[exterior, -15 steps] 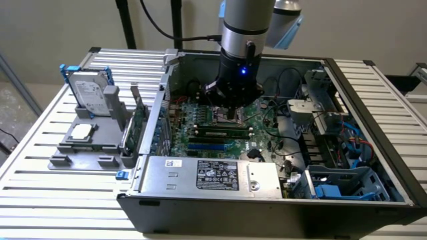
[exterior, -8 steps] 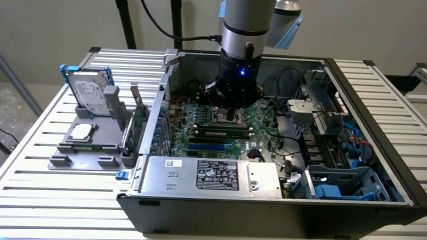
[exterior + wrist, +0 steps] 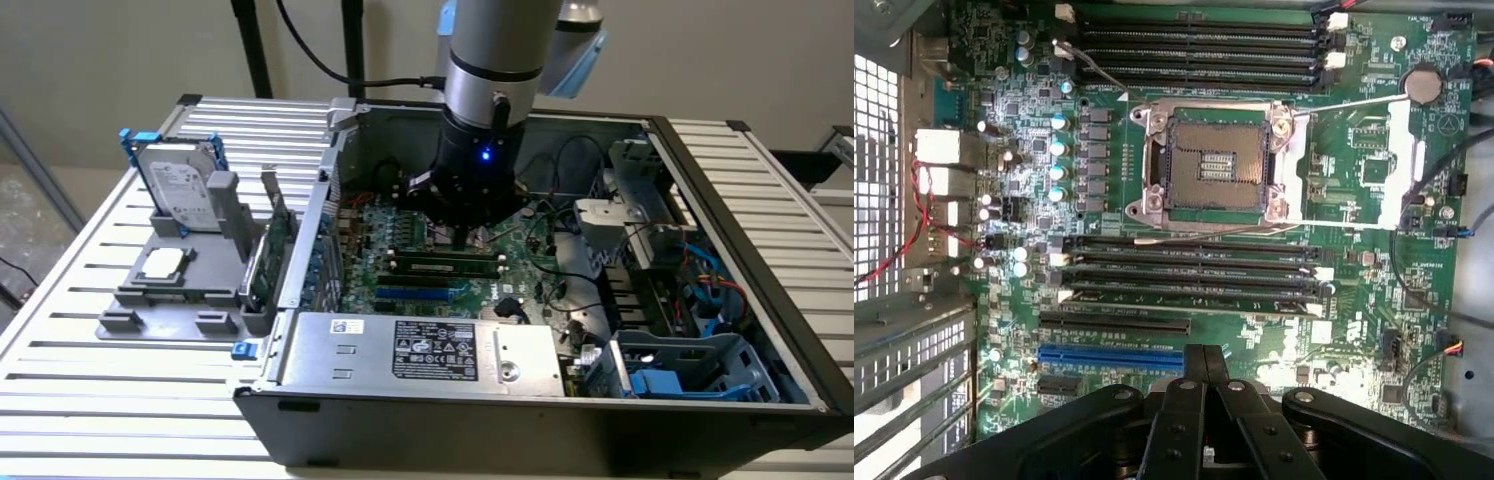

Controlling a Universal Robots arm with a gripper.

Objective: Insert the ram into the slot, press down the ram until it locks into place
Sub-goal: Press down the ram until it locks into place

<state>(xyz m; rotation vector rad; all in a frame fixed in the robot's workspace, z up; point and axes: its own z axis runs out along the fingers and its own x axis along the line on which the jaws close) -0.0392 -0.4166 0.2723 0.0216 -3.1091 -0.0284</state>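
In the exterior view the open computer case (image 3: pixel 561 300) lay on the slatted desk (image 3: pixel 80 330), and the arm reached straight down into it, with the hand (image 3: pixel 465 240) low over the middle of the motherboard (image 3: pixel 400 290). Directly under the hand the ram (image 3: pixel 438 266) lay lengthwise in a black slot, its green top edge level from end to end, which suggested it was seated or nearly so. Whether the hand's tip touched the stick could not be told. A gray tray with a hard drive (image 3: pixel 180 190) stood near the desk's edge at the exterior view's left, outside the case.

In the wrist view the hand's two dark fingers (image 3: pixel 1184 400) appeared drawn together into one narrow tip, holding nothing, which suited pressing rather than gripping. They pointed toward the bank of four parallel black slots beside the processor socket (image 3: pixel 1209 165). The slot (image 3: pixel 1194 293) on that bank's side nearest the fingers looked filled, and the blue slot (image 3: pixel 1111 355) lay to the left of the fingertips.

Judged from this, pressing well would mean keeping the tip centred on the stick's thin top edge and pushing straight down. A push off to one end would likely tilt the stick and close only one pale end latch (image 3: pixel 1066 296).
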